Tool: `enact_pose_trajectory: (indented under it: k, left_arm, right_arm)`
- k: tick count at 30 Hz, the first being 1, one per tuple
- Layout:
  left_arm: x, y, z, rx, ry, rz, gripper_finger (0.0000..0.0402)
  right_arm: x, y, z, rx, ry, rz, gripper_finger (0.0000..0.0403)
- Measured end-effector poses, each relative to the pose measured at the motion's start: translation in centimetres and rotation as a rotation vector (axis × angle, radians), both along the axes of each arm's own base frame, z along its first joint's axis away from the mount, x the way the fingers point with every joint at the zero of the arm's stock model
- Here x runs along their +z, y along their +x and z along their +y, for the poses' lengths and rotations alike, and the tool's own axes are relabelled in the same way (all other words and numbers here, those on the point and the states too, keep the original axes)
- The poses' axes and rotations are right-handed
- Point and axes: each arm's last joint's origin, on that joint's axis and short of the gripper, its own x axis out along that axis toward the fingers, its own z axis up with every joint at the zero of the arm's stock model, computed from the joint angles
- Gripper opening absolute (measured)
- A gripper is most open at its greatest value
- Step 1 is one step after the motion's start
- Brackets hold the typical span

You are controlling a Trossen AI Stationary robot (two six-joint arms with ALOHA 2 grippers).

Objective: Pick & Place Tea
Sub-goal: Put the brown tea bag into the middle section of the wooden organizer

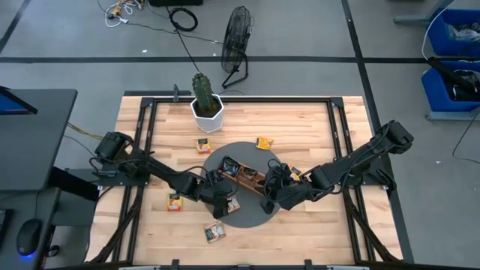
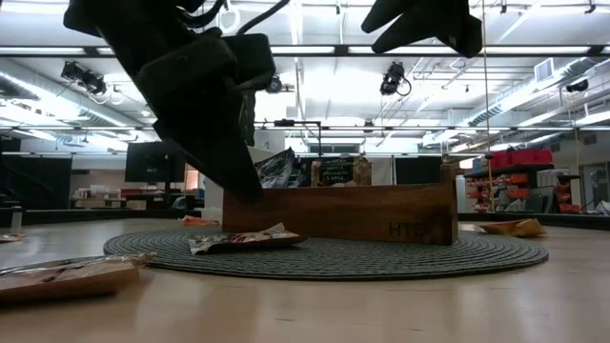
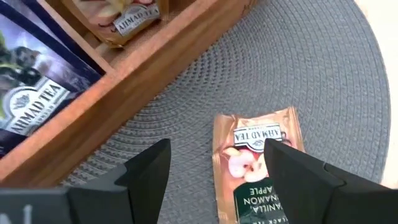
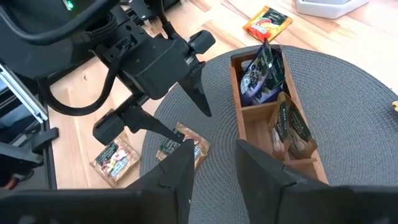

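A pale beige tea packet [image 3: 256, 163] lies flat on the round grey mat [image 1: 251, 214], just in front of the wooden divided tray [image 1: 241, 172]. My left gripper [image 3: 217, 183] hovers over this packet, open, fingers slanting down; the packet lies between them, close to one finger [image 3: 298, 177]. In the low view the left gripper [image 2: 243, 181] stands clear above the packet [image 2: 246, 240]. The tray [image 4: 273, 118] holds dark and beige packets. My right gripper [image 4: 221, 177] hangs open and empty above the mat's near right part.
Loose tea packets lie on the table: two beyond the mat [image 1: 202, 145] [image 1: 263, 142], one left of it [image 1: 175, 202], one near the front edge [image 1: 215, 233]. A cactus in a white pot [image 1: 205, 105] stands at the back.
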Motion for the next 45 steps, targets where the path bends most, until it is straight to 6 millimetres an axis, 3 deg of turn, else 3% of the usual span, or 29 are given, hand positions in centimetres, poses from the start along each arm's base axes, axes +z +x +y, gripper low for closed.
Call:
enact_pose_trajectory:
  k: [5,10,20,30,39,45]
  left_arm:
    - [-0.1,-0.5,-1.0,-0.025,-0.066,0.023,0.0264]
    - [-0.3,-1.2,-1.7,-0.019,-0.005,0.042,0.0264]
    - [0.2,0.0,-1.1,-0.013,0.001,-0.052,0.0264]
    - [-2.5,0.9,0.1,0.014,0.059,0.008,0.0264]
    - [-2.3,1.1,-0.2,-0.049,0.062,-0.016,0.0263]
    - [-2.3,1.0,-0.2,-0.050,0.065,-0.004,0.0238]
  right_arm:
    - [0.0,0.0,0.0,0.001,-0.003,0.004,0.0123]
    - [0.0,0.0,0.0,0.002,-0.005,0.004,0.0123]
    - [0.0,0.2,-0.5,-0.002,-0.019,0.008,0.0123]
    - [0.0,0.3,-0.5,-0.006,-0.012,0.000,0.0123]
    - [0.0,0.3,-0.5,-0.004,-0.013,0.001,0.0123]
    - [0.0,0.3,-0.5,-0.003,-0.014,0.004,0.0123]
